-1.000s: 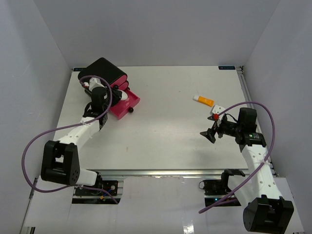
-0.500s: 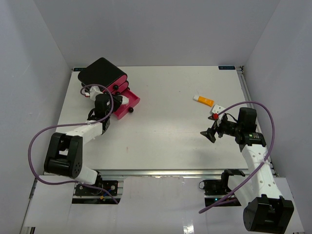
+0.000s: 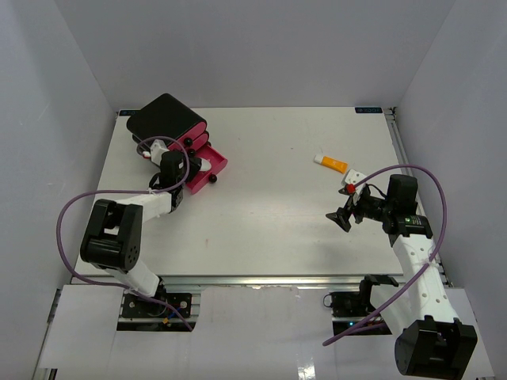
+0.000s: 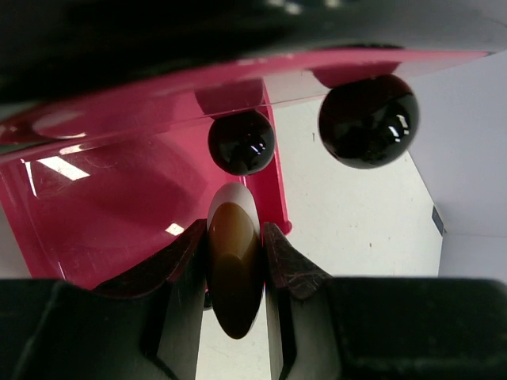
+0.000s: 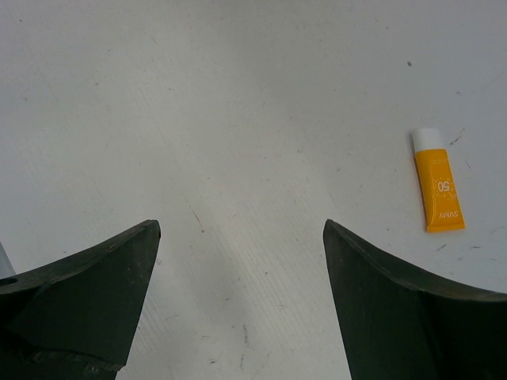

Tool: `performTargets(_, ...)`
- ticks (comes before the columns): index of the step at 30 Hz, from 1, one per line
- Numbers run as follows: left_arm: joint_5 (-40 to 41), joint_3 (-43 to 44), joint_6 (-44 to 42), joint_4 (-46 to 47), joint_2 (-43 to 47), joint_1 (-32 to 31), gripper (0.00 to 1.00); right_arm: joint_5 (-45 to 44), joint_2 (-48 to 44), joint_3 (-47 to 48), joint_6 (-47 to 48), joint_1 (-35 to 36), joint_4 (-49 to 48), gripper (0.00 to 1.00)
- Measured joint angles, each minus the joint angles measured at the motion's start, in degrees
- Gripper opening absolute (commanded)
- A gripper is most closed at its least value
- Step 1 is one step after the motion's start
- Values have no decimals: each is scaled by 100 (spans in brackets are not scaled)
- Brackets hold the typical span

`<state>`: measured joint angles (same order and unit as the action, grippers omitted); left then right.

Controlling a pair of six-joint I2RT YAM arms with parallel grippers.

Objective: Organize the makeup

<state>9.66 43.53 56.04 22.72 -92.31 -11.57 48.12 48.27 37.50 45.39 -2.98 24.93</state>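
Upper left, the left gripper (image 4: 235,237) pinches a small oval beige-brown cosmetic (image 4: 235,277) in narrow jaws at the open pink plastic drawer (image 4: 119,206) (presumably to stow it), while the wide-jawed right gripper (image 5: 240,229) hovers near the orange white-capped tube (image 5: 440,190).

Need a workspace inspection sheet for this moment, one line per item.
Surface: white table, lightly scuffed.
Job's things: orange white-capped tube lying flat, far right; beige-brown rounded item held at the open pink drawer of the black box.
Clutter: white-and-red bit beside the right wrist, unclear what.
Grippers: left gripper shut on the rounded item; right gripper open, empty, above the table.
Cables: purple cables loop from both arms, apart from the tube.
Surroundings: grey walls on three sides.
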Motion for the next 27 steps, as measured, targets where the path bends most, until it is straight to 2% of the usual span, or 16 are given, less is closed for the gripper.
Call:
performTargets(5,4,215,6,-39,-288,0,32,1,0,0,0,-8,-8,90)
performTargets(15,-26,651,111,-63,-655,24,75,2,0,0,-7,-79,-31,90)
performTargets(19,-147,721,103,-93,-682,34,82,3,0,0,-15,-85,-32,90)
performTargets(27,-426,710,-15,-347,-485,50,84,4,0,0,-20,-109,-37,90)
